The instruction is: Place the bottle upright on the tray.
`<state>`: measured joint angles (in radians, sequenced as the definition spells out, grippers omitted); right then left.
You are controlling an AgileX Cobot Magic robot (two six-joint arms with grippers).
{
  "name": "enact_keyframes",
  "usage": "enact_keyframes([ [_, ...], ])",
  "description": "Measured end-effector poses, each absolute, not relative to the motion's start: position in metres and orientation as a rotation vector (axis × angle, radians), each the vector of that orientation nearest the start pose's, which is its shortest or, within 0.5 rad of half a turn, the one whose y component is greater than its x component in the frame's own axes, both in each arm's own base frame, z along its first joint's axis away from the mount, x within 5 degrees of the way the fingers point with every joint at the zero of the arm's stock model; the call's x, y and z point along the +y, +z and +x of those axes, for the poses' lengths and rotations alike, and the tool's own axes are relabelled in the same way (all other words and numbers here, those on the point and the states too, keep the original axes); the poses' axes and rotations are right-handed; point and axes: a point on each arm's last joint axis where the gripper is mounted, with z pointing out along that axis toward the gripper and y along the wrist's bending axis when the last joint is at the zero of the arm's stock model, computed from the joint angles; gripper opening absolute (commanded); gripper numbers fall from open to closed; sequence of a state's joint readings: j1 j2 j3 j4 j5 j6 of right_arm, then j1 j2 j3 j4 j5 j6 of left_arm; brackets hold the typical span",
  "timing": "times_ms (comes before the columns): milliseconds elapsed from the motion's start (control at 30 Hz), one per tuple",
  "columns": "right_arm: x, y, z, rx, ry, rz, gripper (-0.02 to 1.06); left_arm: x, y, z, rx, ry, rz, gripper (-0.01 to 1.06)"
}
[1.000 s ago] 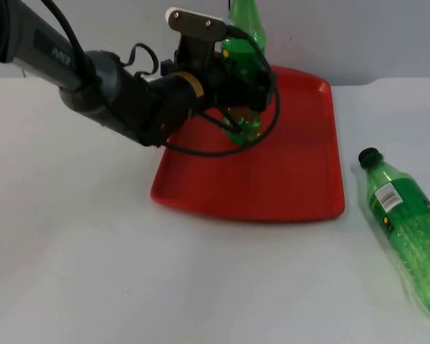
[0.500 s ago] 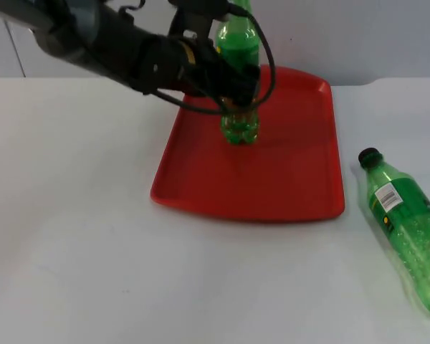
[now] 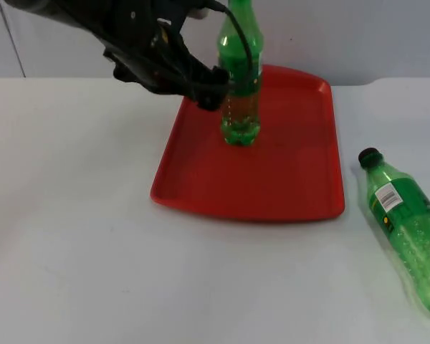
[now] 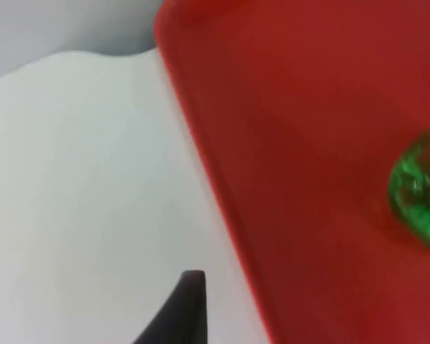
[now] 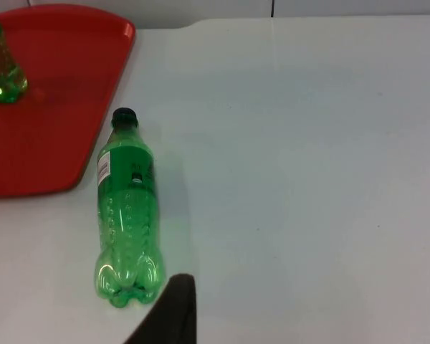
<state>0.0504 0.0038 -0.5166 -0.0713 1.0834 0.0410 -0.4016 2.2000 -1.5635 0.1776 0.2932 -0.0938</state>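
White surface [image 3: 72, 236] carries everything; our left hand [image 3: 213, 92] hangs just left of the upright bottle [image 3: 240, 86] on the tray [image 3: 287, 186], empty, and we cannot tell how far its grip is open. Our right hand waits over a second bottle [image 5: 125, 208] lying beside the tray, neck trayward, open surface around it.

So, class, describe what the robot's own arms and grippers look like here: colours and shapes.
The left arm is glossy black with rounded segments and ends in a blocky black left gripper beside the upright bottle on the red tray. The right gripper shows a black tapered tip and waits above the lying bottle.
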Motion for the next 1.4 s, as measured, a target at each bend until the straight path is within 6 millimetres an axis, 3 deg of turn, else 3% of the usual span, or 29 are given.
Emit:
enact_keyframes([
  [533, -0.006, 0.280, -0.007, 2.052, -0.029, -0.005, 1.05, -0.168, 0.244, 0.415, 2.378, -0.047, 0.518, 1.05],
  [767, -0.006, 0.280, -0.007, 2.052, -0.029, -0.005, 1.05, -0.162, 0.302, 0.387, 2.318, -0.118, 0.563, 1.05],
  [1400, -0.006, 0.280, -0.007, 2.052, -0.029, -0.005, 1.05, -0.141, 0.379, 0.330, 2.223, -0.172, 0.568, 1.05],
])
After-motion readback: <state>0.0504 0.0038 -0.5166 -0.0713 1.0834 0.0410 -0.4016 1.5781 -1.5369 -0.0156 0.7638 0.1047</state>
